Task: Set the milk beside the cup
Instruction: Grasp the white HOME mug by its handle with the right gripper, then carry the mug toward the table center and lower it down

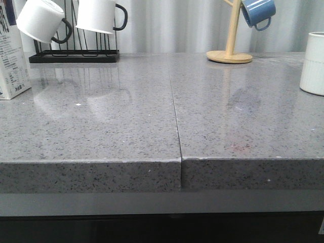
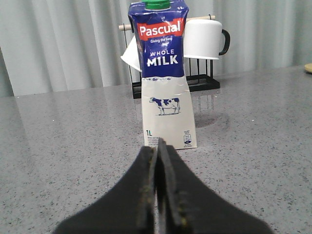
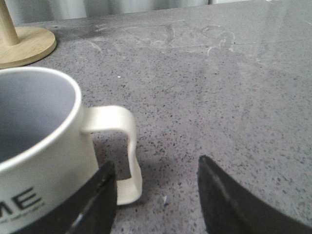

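The milk carton (image 1: 11,55) stands upright at the far left edge of the front view, cut off by the frame. In the left wrist view it (image 2: 163,73) stands straight ahead, white with a dark blue top and a cow picture. My left gripper (image 2: 159,146) is shut and empty, short of the carton and well above its base. The cup (image 1: 314,63), white and smooth, stands at the far right edge. In the right wrist view the cup (image 3: 39,146) is close, its squarish handle (image 3: 124,151) by one finger. My right gripper (image 3: 156,168) is open and empty beside the handle.
A black rack (image 1: 76,53) with two white black-handled mugs (image 1: 43,20) stands at the back left, behind the carton. A wooden mug tree (image 1: 230,53) with a blue mug (image 1: 258,12) stands at the back right. The grey stone counter (image 1: 172,121) has a seam down its middle.
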Robot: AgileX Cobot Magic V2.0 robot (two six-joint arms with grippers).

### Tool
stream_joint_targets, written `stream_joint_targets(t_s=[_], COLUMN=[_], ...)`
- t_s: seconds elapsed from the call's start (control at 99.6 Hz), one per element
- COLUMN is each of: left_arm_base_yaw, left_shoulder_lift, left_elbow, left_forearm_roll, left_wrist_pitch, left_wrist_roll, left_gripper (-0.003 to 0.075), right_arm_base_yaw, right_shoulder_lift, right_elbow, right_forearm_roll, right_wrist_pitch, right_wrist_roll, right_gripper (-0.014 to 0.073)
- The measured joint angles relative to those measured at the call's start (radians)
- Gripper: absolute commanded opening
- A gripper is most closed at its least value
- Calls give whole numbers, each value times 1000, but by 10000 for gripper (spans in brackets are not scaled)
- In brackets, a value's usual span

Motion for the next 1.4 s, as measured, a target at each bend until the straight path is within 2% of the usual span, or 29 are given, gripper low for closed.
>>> stream_joint_targets(t_s=[0.291,0.391,0.462,0.532,0.673,0.903,1.114,1.255,1.395], left_arm_base_yaw=[0,0,0,0,0,0,0,0,0], left_shoulder_lift=[0,0,0,0,0,0,0,0,0], left_elbow=[0,0,0,0,0,0,0,0,0], left_forearm_roll=[0,0,0,0,0,0,0,0,0], left_wrist_pitch=[0,0,0,0,0,0,0,0,0], left_wrist_roll=[0,0,0,0,0,0,0,0,0], left_gripper=[-21,-21,-21,-21,-21,-21,-21,-21,-21], right_arm_base_yaw=[0,0,0,0,0,13,134,260,407], right_shoulder_lift=[125,171,199,222,235,225,141,123,123], right_elbow=[-102,-137,-156,-168,-173,-173,-173,-176,-202], right_forearm_roll=[-12,-34,-46,-59,-90,-90,-11,115,316], right_wrist_pitch=[-19,-29,-47,-59,-64,-56,-22,-9,10], right_wrist_roll=[2,2,2,2,2,3,-17,-105,-251], right_gripper=[395,365,297,184,-125,-110,-110,-110,-110])
